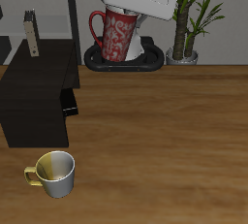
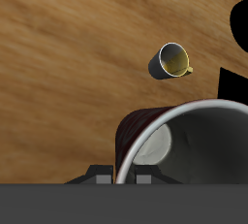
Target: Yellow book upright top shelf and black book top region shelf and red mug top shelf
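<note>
The dark red mug [image 1: 116, 36] with a pale mottled pattern and a red handle hangs in the air, tilted, well above the far part of the wooden table [image 1: 165, 141]. The end effector [image 1: 136, 16] is clamped on its rim; in the wrist view the grey inside of the mug [image 2: 194, 160] fills the foreground. The large matte-black shelf [image 1: 39, 92] stands apart from the mug, and the thin tan-yellow book [image 1: 33, 34] stands upright on its flat top. A whitish-grey mug [image 1: 54, 174] with a yellow handle and a partly yellow inside sits upright on the table near the front edge, close to the shelf.
</note>
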